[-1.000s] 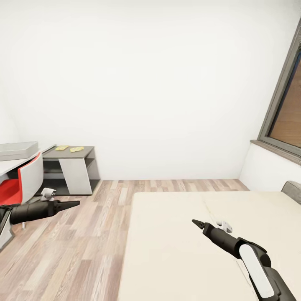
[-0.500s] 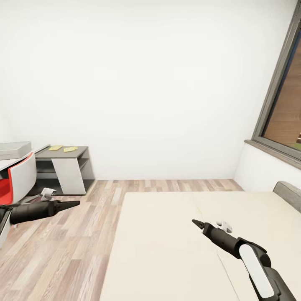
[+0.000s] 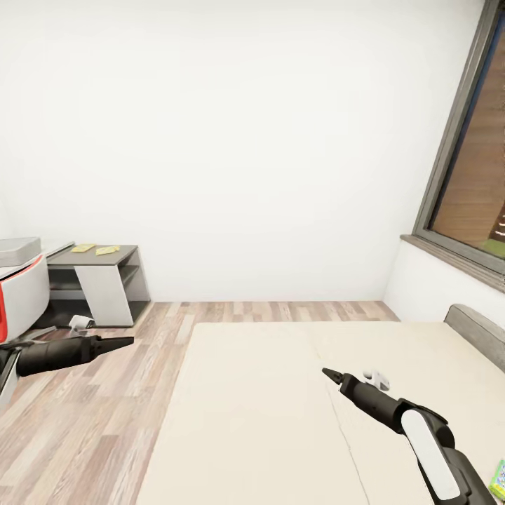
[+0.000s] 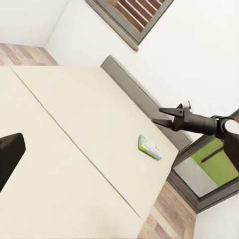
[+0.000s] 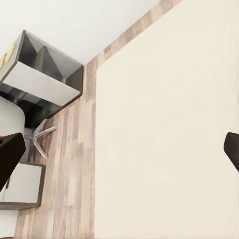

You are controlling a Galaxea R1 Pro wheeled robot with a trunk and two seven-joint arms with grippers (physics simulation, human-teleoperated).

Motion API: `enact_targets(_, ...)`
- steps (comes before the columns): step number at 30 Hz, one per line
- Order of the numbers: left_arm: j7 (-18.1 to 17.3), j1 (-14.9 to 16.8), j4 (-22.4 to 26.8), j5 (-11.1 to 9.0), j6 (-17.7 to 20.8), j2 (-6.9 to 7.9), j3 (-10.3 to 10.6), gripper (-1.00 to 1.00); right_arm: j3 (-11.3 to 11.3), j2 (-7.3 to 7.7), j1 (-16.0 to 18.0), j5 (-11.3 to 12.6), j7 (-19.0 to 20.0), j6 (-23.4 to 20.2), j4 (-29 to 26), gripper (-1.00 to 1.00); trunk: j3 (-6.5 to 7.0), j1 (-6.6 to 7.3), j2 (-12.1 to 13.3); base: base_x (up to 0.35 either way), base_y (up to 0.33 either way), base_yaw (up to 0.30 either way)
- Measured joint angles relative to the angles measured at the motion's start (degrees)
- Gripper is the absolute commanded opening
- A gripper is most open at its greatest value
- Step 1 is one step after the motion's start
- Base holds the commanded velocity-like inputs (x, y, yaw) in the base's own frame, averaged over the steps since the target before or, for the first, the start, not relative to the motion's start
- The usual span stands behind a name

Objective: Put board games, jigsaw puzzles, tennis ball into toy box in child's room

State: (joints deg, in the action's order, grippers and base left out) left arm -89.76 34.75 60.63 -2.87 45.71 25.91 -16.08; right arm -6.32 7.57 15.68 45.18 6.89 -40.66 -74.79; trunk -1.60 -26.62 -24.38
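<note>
On the bed (image 4: 74,149) lies a green board game (image 4: 149,147), lettering unreadable.

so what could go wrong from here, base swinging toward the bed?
1. The right gripper hangs low over the bed; turning further could drag it across the mattress.
2. The board game lies near the bed's far edge by the headboard, possibly a long reach.
3. The left gripper points out over the floor, so it could clip the bed's corner.

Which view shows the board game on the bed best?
The left wrist view: the board game lies flat on the bed near the headboard. The head view catches just its corner at the frame edge.
</note>
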Motion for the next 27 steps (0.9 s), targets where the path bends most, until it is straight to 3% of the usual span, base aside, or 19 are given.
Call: enact_targets(27, 0.0, 0.0, 0.0, 0.0, 0.0, 0.0, 0.0, 1.0, 0.0, 0.0, 0.0, 0.0, 0.0, 0.0, 0.0, 1.0, 0.0, 0.0, 0.0, 0.0, -0.3, 0.0)
